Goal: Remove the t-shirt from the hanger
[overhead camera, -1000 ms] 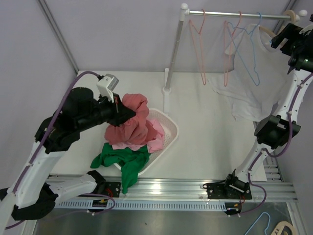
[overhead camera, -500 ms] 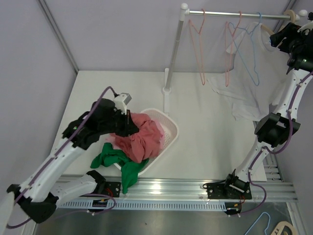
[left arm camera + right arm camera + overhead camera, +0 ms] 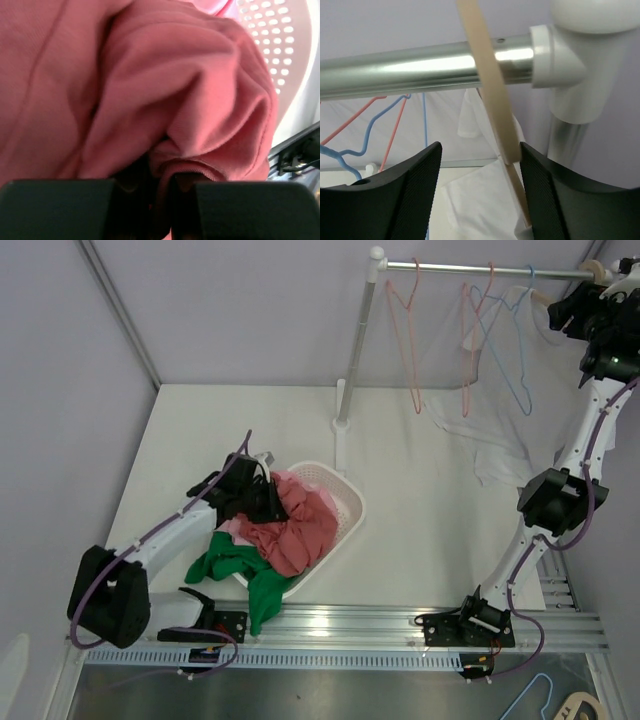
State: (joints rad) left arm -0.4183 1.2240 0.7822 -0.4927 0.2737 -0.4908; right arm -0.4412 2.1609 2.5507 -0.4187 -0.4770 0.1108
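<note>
Top view: spotted white t-shirt [image 3: 495, 445] at the right end of the rail [image 3: 470, 270], hung on a wooden hanger [image 3: 540, 302], hem trailing down onto the table [image 3: 420, 540]. Noted right gripper [image 3: 562, 310] raised up at that hanger, by the rail end. Logged a blue hanger [image 3: 520, 380] just left of the shirt. Found left gripper [image 3: 262, 495] low at the basket [image 3: 348, 498], buried in a red garment [image 3: 300, 525]; green garment [image 3: 235, 565] draped over the basket's near rim.

Left wrist view: saw left gripper [image 3: 165, 187] pinched on a fold of red garment [image 3: 165, 90], fingers nearly together. Glimpsed basket [image 3: 290, 45] wall upper right.

Right wrist view: saw right gripper [image 3: 480, 150] spread wide, fingers [image 3: 410, 200] on either side of the wooden hanger [image 3: 487, 75], not clamping it; hanger nearer the right-hand finger. Noted rail [image 3: 420, 67] crossing behind, t-shirt [image 3: 475, 200] below, blue hanger [image 3: 367, 132] at left.
</note>
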